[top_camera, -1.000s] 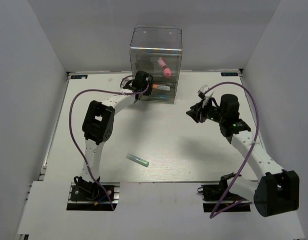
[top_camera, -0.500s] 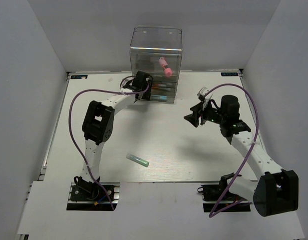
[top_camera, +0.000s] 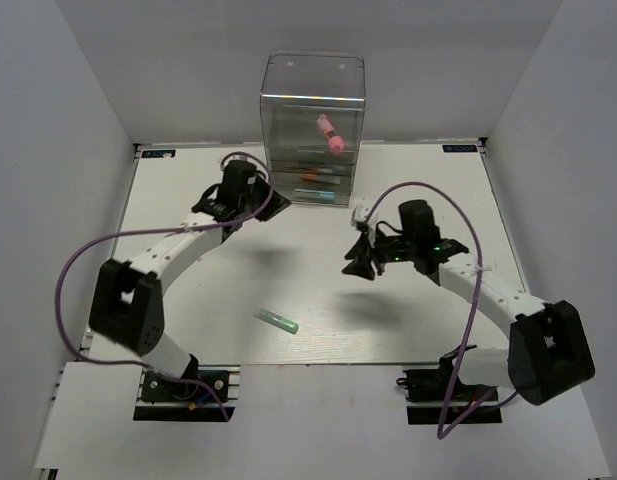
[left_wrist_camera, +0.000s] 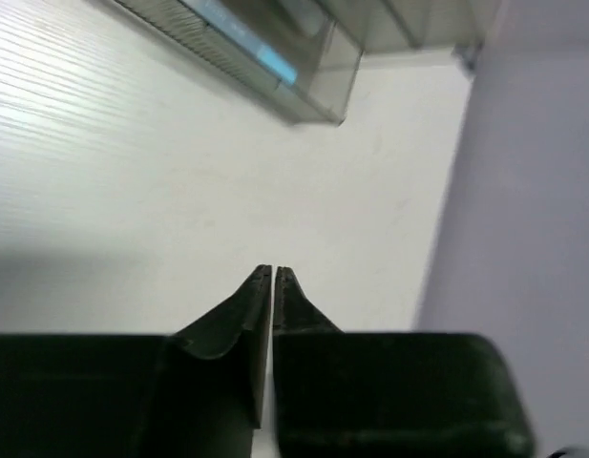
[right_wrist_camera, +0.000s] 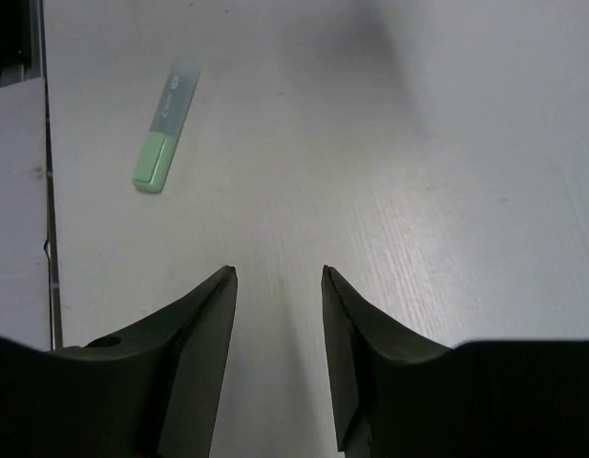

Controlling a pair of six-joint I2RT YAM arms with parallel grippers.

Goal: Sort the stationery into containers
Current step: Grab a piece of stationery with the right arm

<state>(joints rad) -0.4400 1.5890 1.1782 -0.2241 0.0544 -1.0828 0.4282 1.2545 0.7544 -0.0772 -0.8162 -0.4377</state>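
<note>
The clear organiser [top_camera: 312,110] stands at the back of the table, with a pink stubby cylinder [top_camera: 331,133] in its tall top compartment and orange and blue items in its drawers. Its lower corner shows in the left wrist view [left_wrist_camera: 304,67]. A green-tipped clear marker [top_camera: 276,320] lies on the table near the front; it also shows in the right wrist view [right_wrist_camera: 163,139]. My left gripper [top_camera: 276,205] is shut and empty, left of the organiser's base. My right gripper [top_camera: 356,262] is open and empty above the table's middle, right of the marker.
White walls close in the table on the left, back and right. The arm bases and purple cables sit at the near edge.
My left gripper has drawn back from the organiser's drawers toward the left. My right gripper has moved left and toward the front, closer to the green-tipped marker.
</note>
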